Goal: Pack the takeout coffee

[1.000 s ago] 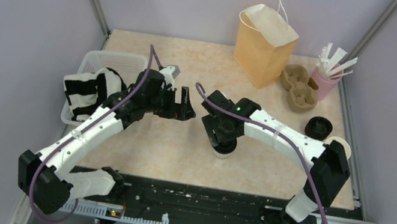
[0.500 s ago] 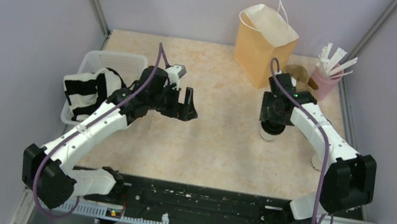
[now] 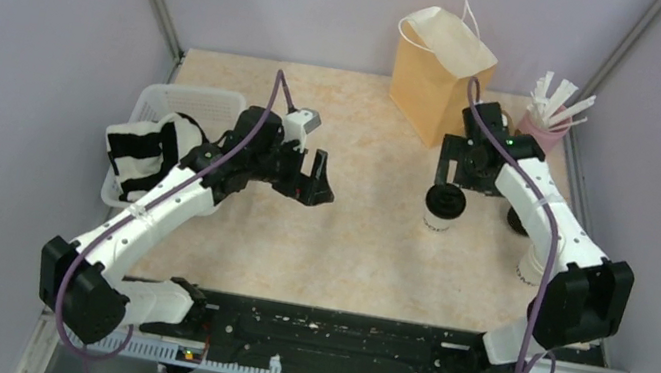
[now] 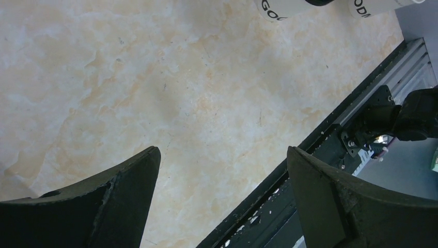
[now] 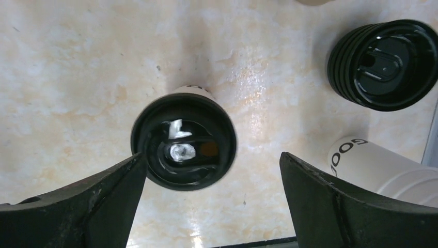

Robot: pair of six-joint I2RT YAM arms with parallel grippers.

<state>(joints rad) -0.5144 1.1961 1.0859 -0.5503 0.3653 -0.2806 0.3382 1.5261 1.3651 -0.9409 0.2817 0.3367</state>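
One takeout coffee (image 3: 443, 209), a white paper cup with a black lid (image 5: 183, 142), stands upright on the table in front of the brown paper bag (image 3: 442, 73). My right gripper (image 3: 453, 177) hovers just above it, open, its fingers apart from the cup (image 5: 212, 160). The left gripper (image 3: 312, 179) hangs open over bare table at the middle left with nothing between its fingers (image 4: 223, 150). In the left wrist view, the takeout coffee's white side (image 4: 281, 8) shows at the top edge.
A stack of black lids (image 3: 515, 218) (image 5: 385, 64) and a stack of lidless white cups (image 3: 530, 269) (image 5: 382, 170) sit right of the coffee. A pink cup with wrapped straws (image 3: 544, 131) stands at the back right. A white basket (image 3: 158, 102) with striped cloth is at the left.
The right arm carried the lidded cup from the table's middle to the right, near the bag, then opened and let it go. The left gripper drifted slightly right.
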